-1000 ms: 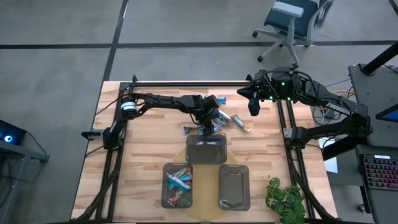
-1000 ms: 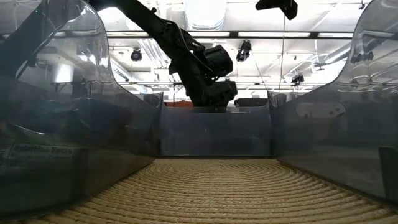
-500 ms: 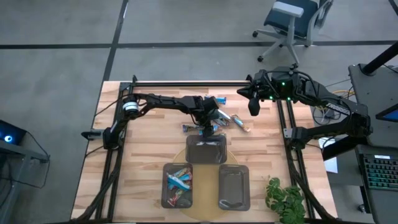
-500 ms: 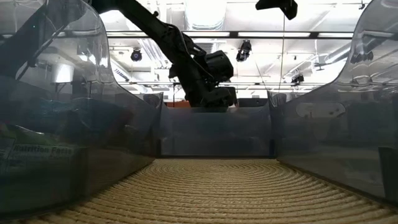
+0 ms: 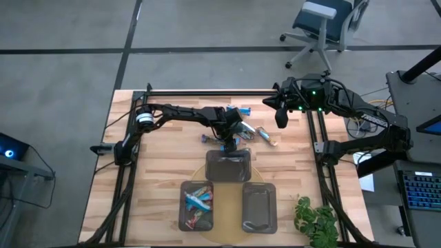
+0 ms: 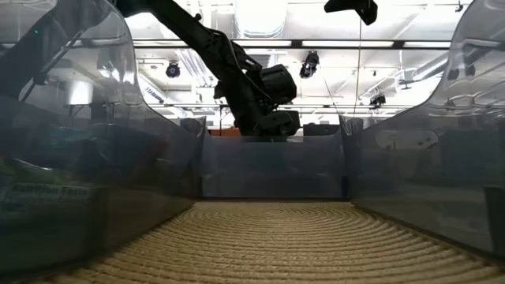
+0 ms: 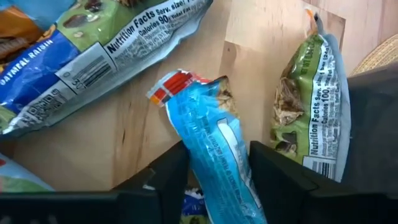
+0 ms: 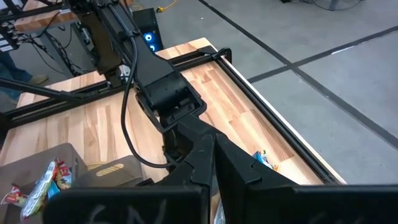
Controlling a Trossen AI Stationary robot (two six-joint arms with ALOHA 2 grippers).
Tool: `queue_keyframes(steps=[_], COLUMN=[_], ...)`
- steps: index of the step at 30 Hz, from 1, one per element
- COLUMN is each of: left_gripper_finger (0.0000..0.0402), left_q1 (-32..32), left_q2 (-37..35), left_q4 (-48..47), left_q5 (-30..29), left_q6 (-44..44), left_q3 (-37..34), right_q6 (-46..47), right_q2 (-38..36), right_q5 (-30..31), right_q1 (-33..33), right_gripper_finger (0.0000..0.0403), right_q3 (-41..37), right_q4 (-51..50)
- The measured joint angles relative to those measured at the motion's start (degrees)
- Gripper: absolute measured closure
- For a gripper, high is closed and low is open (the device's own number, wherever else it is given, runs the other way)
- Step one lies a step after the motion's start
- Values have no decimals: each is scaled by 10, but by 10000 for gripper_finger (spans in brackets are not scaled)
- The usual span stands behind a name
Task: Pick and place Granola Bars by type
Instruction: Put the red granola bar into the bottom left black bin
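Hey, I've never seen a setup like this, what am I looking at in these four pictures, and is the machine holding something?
It is a robot with two dark arms fixed to a wooden table, each ending in a two-finger pincer. One picture looks straight down from above, one looks level across the tabletop between the trays, and two come from cameras on the wrists.

On the table lie three dark grey trays; the left tray already holds several wrapped granola bars, and a few more bars lie loose near the middle.

The left pincer reaches down at the table's middle, just behind the middle tray. Its wrist camera shows its fingers closing on either side of a blue bar, with a green bar lying beside it.

The right pincer waits raised at the table's far right corner, fingers together, holding nothing.
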Motion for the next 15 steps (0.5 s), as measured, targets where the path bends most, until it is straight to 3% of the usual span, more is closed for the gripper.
queue_keyframes(steps=[7,15], left_gripper_finger=[292,299], left_q1=[0,2], left_q2=[0,0], left_q4=[-2,-2], left_q5=[4,15], left_q6=[2,2], left_q3=[0,-1], right_q6=[0,0], right_q2=[0,0], right_q5=[0,0], right_q1=[0,0], right_gripper_finger=[394,394], right_q3=[0,0], right_q4=[0,0])
